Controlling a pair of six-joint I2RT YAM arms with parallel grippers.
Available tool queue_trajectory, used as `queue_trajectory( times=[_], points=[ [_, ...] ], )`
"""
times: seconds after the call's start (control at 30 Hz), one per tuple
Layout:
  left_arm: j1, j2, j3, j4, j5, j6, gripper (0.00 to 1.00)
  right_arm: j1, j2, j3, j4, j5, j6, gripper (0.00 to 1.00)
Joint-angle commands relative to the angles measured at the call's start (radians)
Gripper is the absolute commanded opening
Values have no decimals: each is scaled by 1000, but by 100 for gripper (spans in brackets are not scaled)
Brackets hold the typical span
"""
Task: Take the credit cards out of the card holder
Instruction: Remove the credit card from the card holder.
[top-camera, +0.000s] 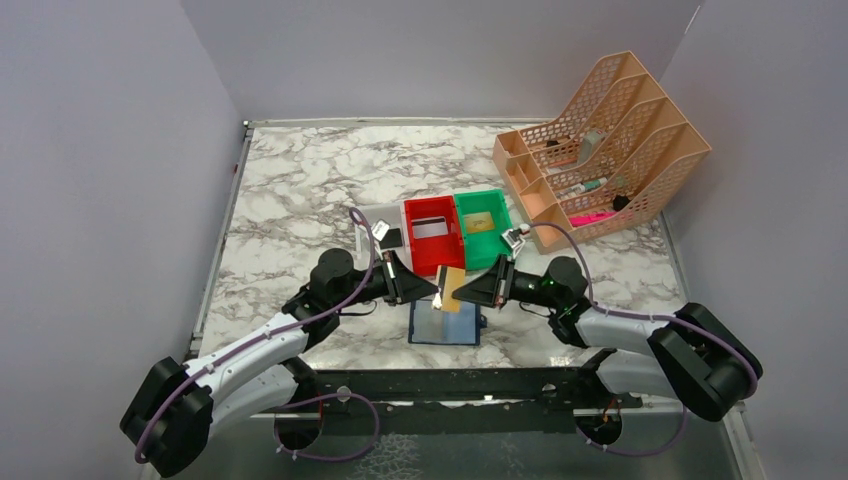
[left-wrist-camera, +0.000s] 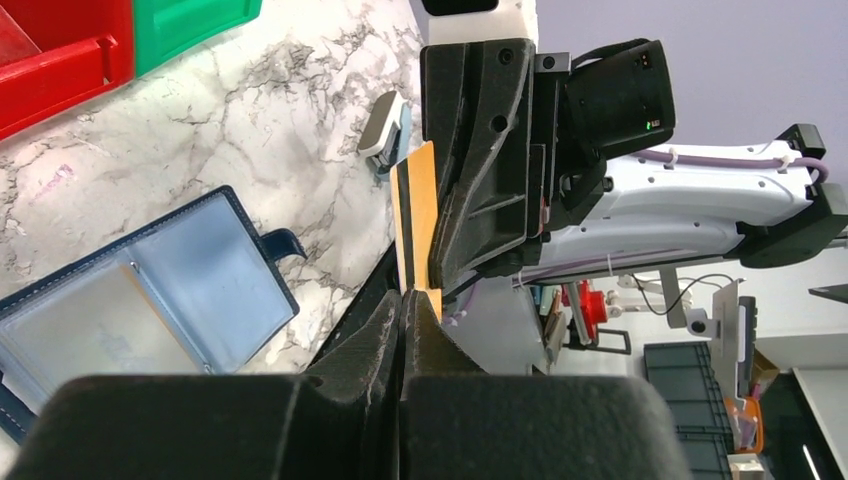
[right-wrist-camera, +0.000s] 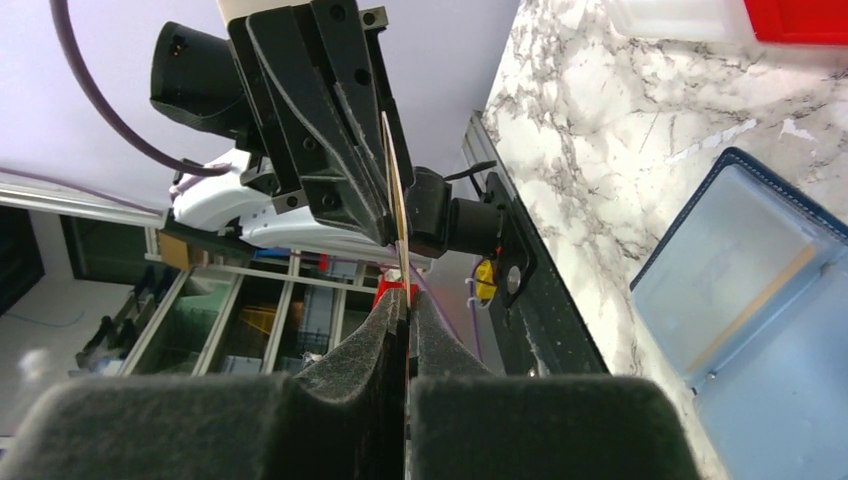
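Gold card (top-camera: 452, 290) hangs just above the open holder (top-camera: 445, 325) on the table (top-camera: 300, 180), roughly face-up, long axis pointing at the red bin (top-camera: 411, 238). Left pincer (top-camera: 436, 291) and right pincer (top-camera: 464, 291) are both clamped on it.

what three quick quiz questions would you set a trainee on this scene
1. True or false: the card holder lies folded shut on the table.
2. Which holds the whitish card with the dark stripe? A red bin; B green bin; C peach organiser.
3. Fill in: the gold card is pinched by ____ tools.
Key: 1 false, it lies open. 2 A. 3 both: the left tool and the right tool are each shut on an edge of it.
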Motion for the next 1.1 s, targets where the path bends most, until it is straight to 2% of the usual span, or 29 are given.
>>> queue_trajectory(
  times=[0.0,0.17,0.23,0.3,0.43,0.57,0.7,0.77,0.93,1.07],
  points=[
    [2,-6,-6,42,27,14,4,-5,-34,-9,23,13,-19,1],
    [2,-24,-10,27,-15,22,56,-5,-143,30,-242,78,-143,1],
    [1,-35,-5,0,-39,32,73,-6,-206,69,-420,130,-236,1],
    [1,-50,10,-68,-83,60,96,-9,-271,128,-630,220,-351,1],
    [1,-88,97,-353,-230,188,99,-10,-357,261,-972,477,-587,1],
    [1,-141,168,-587,-397,286,99,-10,-365,362,-1113,657,-756,1],
    [1,-217,202,-721,-539,325,99,-10,-336,422,-1155,742,-891,1],
    [1,-235,223,-781,-605,329,99,-10,-330,427,-1122,762,-978,1],
    [1,-211,287,-870,-699,406,99,-10,-291,411,-987,855,-1199,1],
    [1,-179,348,-925,-764,497,99,-10,-176,483,-1039,872,-1413,1]
  ],
)
